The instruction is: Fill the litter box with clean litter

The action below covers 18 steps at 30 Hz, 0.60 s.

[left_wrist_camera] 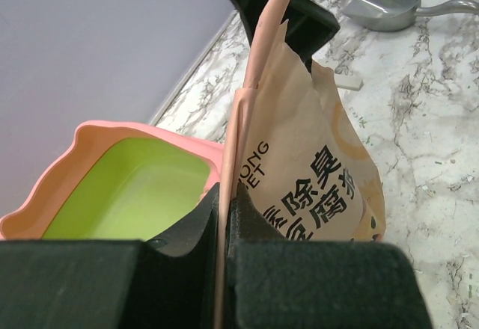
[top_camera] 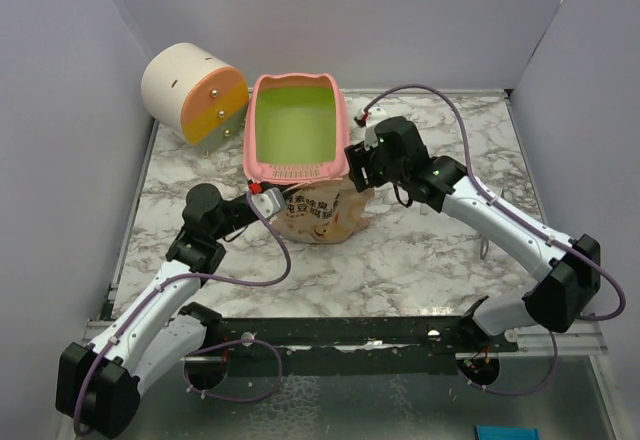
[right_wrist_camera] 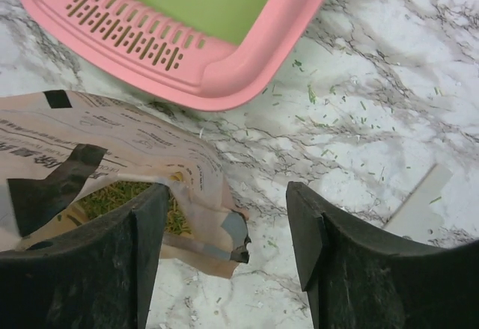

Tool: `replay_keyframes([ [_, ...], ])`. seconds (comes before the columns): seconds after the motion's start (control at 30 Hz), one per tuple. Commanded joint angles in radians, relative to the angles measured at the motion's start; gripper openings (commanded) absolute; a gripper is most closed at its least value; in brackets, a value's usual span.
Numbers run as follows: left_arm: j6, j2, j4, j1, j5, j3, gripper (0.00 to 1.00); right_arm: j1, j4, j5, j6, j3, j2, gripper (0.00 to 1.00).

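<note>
From above, the bare litter box (top_camera: pixel 297 171) sits just beyond both jaws; left wrist: left jaws pinch the pouch (left_wrist_camera: pixel 314 164) by its edge; right wrist: right jaws spread beside its torn mouth, clean litter (right_wrist_camera: pixel 112 193) inside, so pouring seems wholly undone.

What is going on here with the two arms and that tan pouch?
The left gripper is shut on one edge of the tan pouch, holding it upright by the slotted end of the pink litter box. The right gripper is open at the pouch's torn top, where greenish litter shows inside. The box's green inside looks bare, so nothing seems poured yet. A few bits lie scattered on the marble table.
</note>
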Motion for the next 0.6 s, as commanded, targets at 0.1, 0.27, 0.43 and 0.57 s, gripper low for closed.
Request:
replay_keyframes([
  [0.1,0.008,-0.007,0.173,-0.006,0.045,0.077,0.0,-0.006,-0.073,-0.091,-0.013,0.022,-0.054,0.65],
  [0.27,0.008,0.003,0.173,-0.009,0.047,0.088,0.0,-0.007,-0.084,-0.103,-0.03,0.011,-0.043,0.64],
  [0.43,0.005,0.01,0.173,-0.014,0.046,0.098,0.0,-0.006,-0.121,-0.182,-0.039,0.024,-0.03,0.64],
  [0.57,0.007,0.012,0.173,-0.016,0.048,0.104,0.0,-0.006,-0.146,-0.162,-0.058,0.003,-0.012,0.64],
])
